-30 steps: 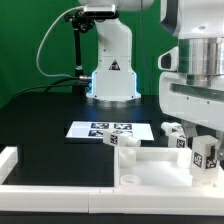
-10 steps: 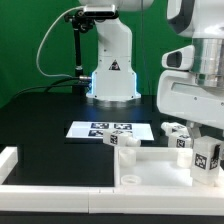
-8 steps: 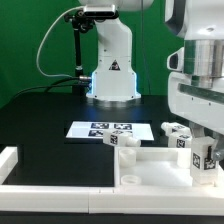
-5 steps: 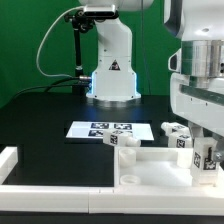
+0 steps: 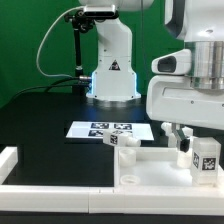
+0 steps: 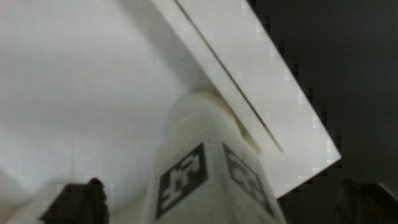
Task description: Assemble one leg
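We see the end effector (image 5: 205,160) open above the tagged white leg (image 5: 207,160), released on the white rimmed panel (image 5: 150,160) at the exterior view's right. The marker board (image 5: 108,129) lies on the black desk (image 5: 45,125), before a green backdrop (image 5: 30,30).

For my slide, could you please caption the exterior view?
The tool has released a tagged white leg onto the white panel, beside the marker board.
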